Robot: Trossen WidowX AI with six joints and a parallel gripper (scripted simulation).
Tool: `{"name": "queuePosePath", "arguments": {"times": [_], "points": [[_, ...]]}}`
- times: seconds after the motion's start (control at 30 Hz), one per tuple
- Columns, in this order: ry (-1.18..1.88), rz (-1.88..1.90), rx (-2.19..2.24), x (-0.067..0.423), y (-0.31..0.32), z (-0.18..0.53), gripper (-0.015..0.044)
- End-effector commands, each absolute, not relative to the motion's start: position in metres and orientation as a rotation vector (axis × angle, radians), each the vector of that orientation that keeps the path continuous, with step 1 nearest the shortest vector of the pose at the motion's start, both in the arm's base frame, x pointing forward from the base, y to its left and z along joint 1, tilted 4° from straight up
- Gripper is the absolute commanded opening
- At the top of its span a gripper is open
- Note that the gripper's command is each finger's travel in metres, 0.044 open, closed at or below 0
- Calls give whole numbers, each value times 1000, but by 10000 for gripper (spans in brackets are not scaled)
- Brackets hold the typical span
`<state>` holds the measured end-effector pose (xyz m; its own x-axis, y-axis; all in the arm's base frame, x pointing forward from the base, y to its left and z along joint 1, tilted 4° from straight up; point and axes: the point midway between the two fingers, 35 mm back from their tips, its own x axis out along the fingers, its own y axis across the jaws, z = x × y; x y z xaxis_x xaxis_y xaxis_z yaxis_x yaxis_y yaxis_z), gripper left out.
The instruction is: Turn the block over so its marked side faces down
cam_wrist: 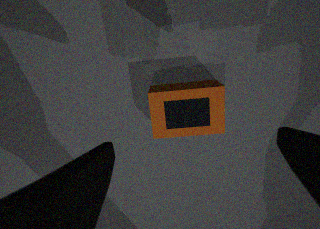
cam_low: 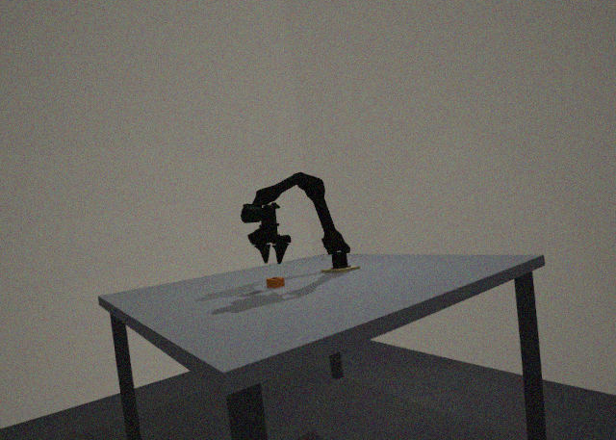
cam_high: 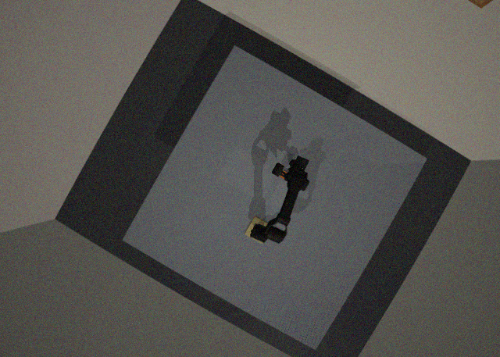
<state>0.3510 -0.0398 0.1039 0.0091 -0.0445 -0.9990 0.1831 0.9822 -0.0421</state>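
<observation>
The orange block (cam_low: 274, 282) (cam_wrist: 218, 111) rests flat on the table (cam_high: 181, 208) (cam_low: 397, 286). Its marked side, with a dark rectangle (cam_wrist: 187, 113), faces up in the wrist view. In the top view only a sliver of the block (cam_high: 283, 175) shows beside the arm. My gripper (cam_low: 272, 263) (cam_wrist: 193, 142) is open and empty, pointing down above the block. In the wrist view the block lies between the two fingers' directions, a little beyond the tips. The fingertips are hidden under the arm in the top view.
The arm's base stands on a yellowish plate (cam_high: 251, 226) (cam_low: 354, 268) on the table. The arm arches from there over to the block. Shadows of the arm fall on the table around the block. The table's edges lie well away from the block.
</observation>
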Motion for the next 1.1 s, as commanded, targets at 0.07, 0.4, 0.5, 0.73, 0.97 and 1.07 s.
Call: {"name": "queuePosePath", "arguments": {"times": [0.07, 0.4, 0.5, 0.73, 0.97, 1.07], "points": [[1577, -186, 111, 347, -40, 80, 440], [1577, -186, 111, 347, -42, 64, 440], [1577, -186, 111, 347, -42, 59, 440], [1577, -186, 111, 347, -43, 47, 440], [1577, -186, 111, 347, -43, 36, 440], [1577, -186, 111, 347, -43, 32, 440]]}}
